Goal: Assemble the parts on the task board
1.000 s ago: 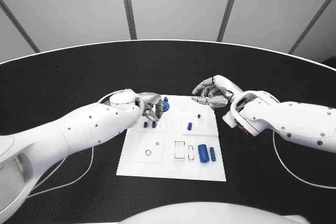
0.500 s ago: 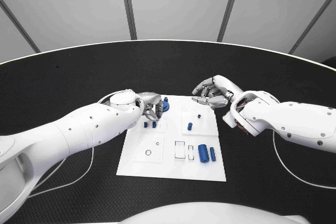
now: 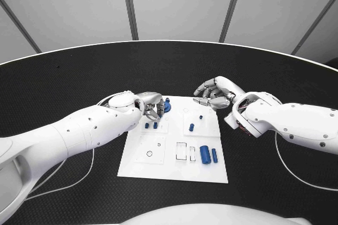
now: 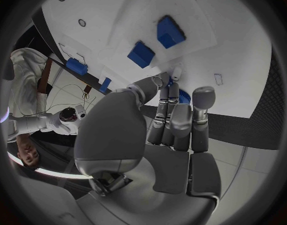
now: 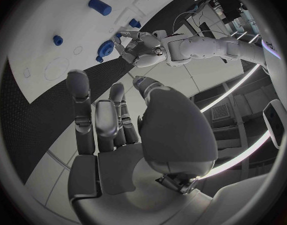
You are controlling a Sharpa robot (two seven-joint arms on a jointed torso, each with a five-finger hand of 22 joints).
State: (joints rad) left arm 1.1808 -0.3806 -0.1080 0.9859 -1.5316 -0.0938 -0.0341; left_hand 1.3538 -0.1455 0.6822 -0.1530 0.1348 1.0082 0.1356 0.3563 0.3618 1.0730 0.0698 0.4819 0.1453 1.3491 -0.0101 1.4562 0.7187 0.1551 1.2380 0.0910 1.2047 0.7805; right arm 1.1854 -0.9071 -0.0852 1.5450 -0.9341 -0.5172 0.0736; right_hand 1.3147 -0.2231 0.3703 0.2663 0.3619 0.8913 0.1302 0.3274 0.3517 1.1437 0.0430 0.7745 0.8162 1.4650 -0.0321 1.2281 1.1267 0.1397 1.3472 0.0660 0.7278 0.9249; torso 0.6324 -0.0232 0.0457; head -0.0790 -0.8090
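The left hand (image 3: 152,106) is pinching a round blue part (image 3: 162,107) at the task board's (image 3: 173,166) far-left corner, at about 11 o'clock from the board's middle; its axis appears to be standing upright; the right hand (image 3: 215,93) is hovering empty at 1 o'clock, fingers loosely curled and apart, farther from that part

The far left corner of the task board (image 3: 172,154) is covered by the left hand (image 3: 151,106). A blue part (image 3: 164,107) at its fingers is largely hidden, so a grip cannot be confirmed. What sits beneath the right hand (image 3: 215,93), beyond the board's far edge, is only the bare black table top.
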